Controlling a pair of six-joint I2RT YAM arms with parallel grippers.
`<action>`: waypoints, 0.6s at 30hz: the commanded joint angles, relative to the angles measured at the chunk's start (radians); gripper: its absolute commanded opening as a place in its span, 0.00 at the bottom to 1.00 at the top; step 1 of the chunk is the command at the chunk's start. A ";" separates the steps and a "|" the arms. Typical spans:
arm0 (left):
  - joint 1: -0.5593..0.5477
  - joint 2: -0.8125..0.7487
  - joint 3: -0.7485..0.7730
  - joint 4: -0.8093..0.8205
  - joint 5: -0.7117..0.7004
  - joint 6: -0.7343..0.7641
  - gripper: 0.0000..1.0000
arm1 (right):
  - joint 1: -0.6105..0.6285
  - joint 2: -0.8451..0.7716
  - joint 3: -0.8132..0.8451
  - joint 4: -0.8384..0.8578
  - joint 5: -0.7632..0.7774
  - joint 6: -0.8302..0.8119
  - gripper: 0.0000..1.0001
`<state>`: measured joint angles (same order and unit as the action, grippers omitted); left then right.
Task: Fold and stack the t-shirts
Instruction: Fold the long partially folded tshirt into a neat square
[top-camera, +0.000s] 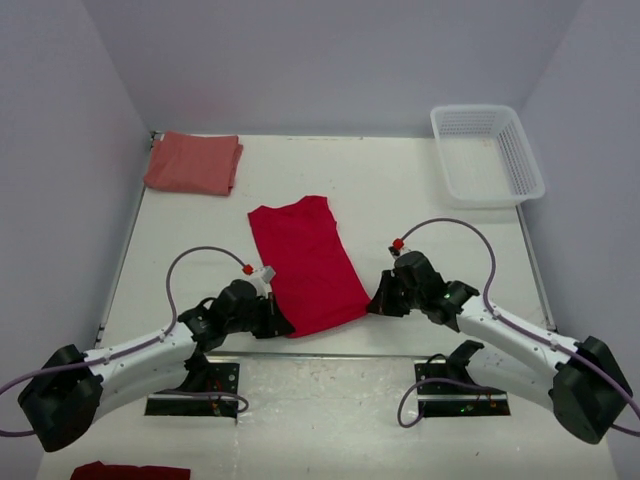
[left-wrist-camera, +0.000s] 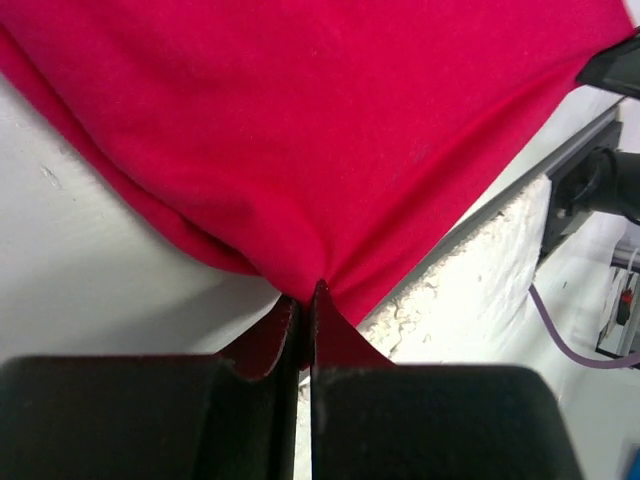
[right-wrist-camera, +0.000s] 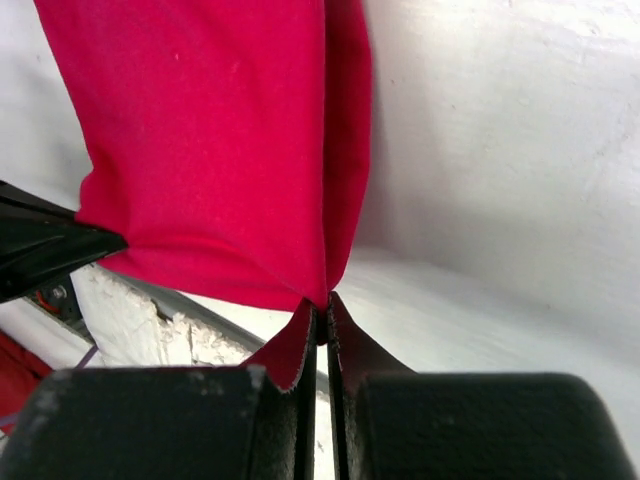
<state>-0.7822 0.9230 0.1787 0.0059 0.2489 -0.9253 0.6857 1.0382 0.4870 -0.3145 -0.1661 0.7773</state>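
Note:
A bright red t-shirt (top-camera: 305, 262) lies folded lengthwise in the middle of the table, its near end toward the arms. My left gripper (top-camera: 283, 326) is shut on its near left corner; the left wrist view shows the cloth (left-wrist-camera: 330, 130) pinched between the jaws. My right gripper (top-camera: 374, 303) is shut on its near right corner; the right wrist view shows the cloth (right-wrist-camera: 230, 150) pinched at the tips. A paler salmon-red t-shirt (top-camera: 194, 163) lies folded at the far left corner.
A white lattice basket (top-camera: 487, 153) stands at the far right. The table's near edge (top-camera: 330, 352) runs just behind the grippers. A dark red cloth (top-camera: 130, 470) shows at the bottom left, off the table.

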 joint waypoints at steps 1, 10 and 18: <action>-0.009 -0.105 -0.013 -0.132 -0.062 -0.049 0.00 | 0.009 -0.097 -0.044 -0.095 0.109 0.049 0.00; -0.012 -0.168 0.018 -0.228 -0.083 -0.053 0.00 | 0.040 -0.130 -0.061 -0.107 0.128 0.086 0.00; -0.011 -0.165 0.059 -0.248 -0.077 -0.030 0.00 | 0.055 -0.104 -0.015 -0.133 0.134 0.060 0.00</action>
<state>-0.7929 0.7570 0.1909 -0.1585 0.2043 -0.9768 0.7403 0.9226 0.4259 -0.3870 -0.1207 0.8555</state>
